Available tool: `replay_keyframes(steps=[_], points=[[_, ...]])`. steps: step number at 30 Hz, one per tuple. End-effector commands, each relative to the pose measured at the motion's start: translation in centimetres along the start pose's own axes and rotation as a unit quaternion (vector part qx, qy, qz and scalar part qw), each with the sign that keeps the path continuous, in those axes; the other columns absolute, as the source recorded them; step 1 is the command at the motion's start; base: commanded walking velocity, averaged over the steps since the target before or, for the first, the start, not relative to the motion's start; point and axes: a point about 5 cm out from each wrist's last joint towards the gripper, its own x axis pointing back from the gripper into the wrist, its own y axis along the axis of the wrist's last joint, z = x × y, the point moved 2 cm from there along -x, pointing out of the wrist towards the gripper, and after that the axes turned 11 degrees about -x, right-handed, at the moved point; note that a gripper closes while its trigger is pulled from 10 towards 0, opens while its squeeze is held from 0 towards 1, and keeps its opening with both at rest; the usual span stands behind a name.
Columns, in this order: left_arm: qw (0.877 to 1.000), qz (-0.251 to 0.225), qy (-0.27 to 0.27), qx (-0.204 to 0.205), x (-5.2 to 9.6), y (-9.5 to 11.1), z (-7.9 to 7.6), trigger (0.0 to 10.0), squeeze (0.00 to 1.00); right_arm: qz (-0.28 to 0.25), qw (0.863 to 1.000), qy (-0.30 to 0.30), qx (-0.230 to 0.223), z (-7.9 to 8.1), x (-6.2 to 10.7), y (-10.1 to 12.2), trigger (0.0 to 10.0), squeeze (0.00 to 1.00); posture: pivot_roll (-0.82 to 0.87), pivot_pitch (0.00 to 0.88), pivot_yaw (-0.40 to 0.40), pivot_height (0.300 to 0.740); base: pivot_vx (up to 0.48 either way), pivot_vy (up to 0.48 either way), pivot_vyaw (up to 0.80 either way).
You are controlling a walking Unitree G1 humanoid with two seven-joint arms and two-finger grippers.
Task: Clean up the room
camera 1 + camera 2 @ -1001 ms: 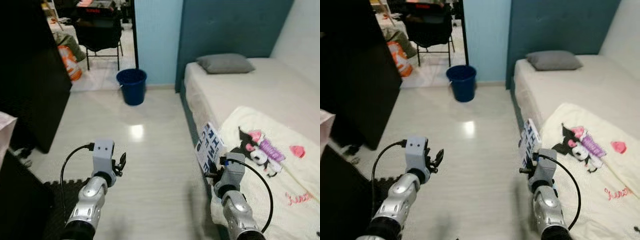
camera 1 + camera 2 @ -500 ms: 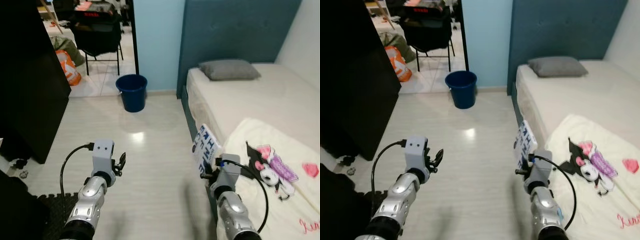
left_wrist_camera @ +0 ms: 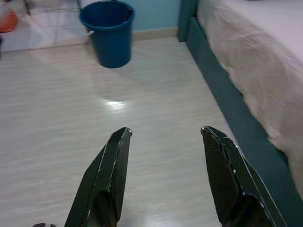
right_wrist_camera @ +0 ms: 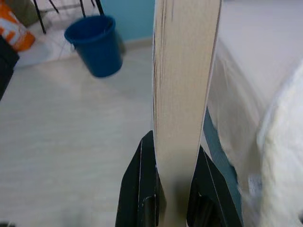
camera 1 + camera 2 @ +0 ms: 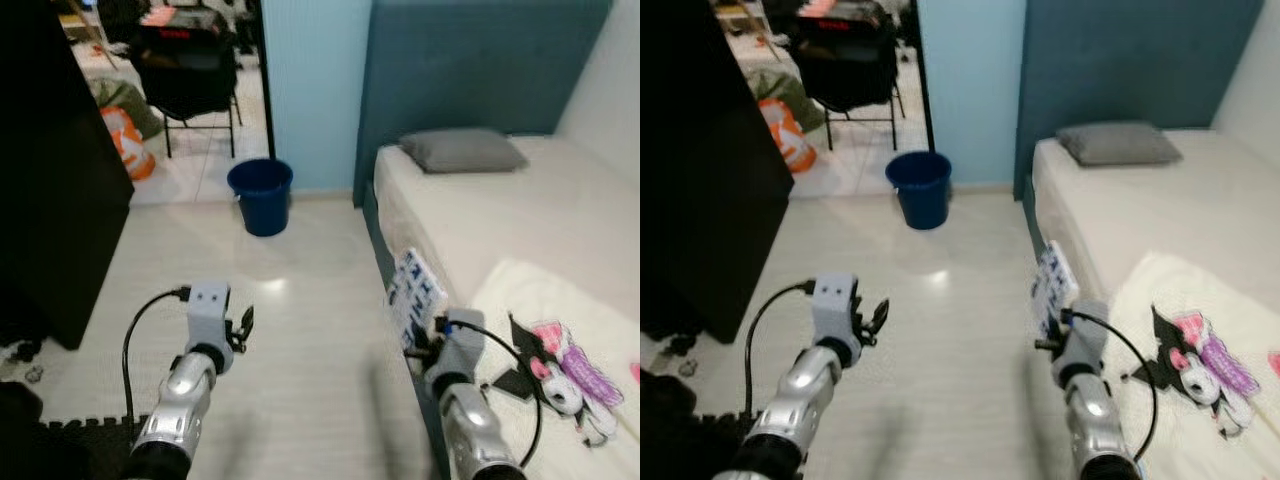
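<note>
Right gripper (image 4: 168, 179) clamped on thick white blue-lettered book (image 5: 414, 293), beside teal bed's edge (image 5: 385, 250). Left gripper (image 3: 165, 177) wide apart over pale floor (image 5: 290, 340), round blue bucket (image 5: 260, 197) ahead.

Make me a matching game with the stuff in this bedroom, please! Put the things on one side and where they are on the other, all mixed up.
Things:
1. bucket
2. pillow
3. book
4. chair

Places:
A. at the head of the bed
B. clamped in the right gripper
C. on the pale floor by the light blue wall
D. in the next room, past the doorway

Pairs: 1-C, 2-A, 3-B, 4-D
</note>
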Motion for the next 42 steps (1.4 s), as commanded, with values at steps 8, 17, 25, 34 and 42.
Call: replay_keyframes(steps=[8,17,25,34,42], points=[[1.000,0.010,0.001,-0.004,0.26,-0.58,0.31,10.0,0.00,-0.006,1.000,0.010,-0.013,0.87,-0.04,-0.10,10.0,0.00,0.05,0.092,0.023,0.740,0.362,0.000,0.00],[1.000,0.012,0.001,-0.003,0.30,-0.65,0.33,10.0,0.00,-0.006,1.000,0.007,-0.015,0.74,0.01,-0.14,10.0,0.00,0.05,0.098,0.023,0.740,0.360,0.000,-0.32],[1.000,0.012,0.000,-0.002,0.20,-0.61,0.25,10.0,0.00,-0.008,1.000,0.006,-0.013,0.63,-0.04,0.01,10.0,0.00,0.05,0.096,0.025,0.740,0.357,0.000,0.00],[1.000,0.012,-0.001,-0.001,0.07,-0.54,0.17,10.0,0.00,-0.006,1.000,0.003,-0.016,0.53,-0.10,0.03,10.0,0.00,0.05,0.097,0.024,0.740,0.355,0.000,-0.12],[1.000,0.013,-0.001,-0.001,0.08,-0.59,0.17,10.0,0.00,-0.007,1.000,0.005,-0.017,0.59,-0.13,0.09,10.0,0.00,0.05,0.095,0.025,0.740,0.353,0.000,-0.66]])
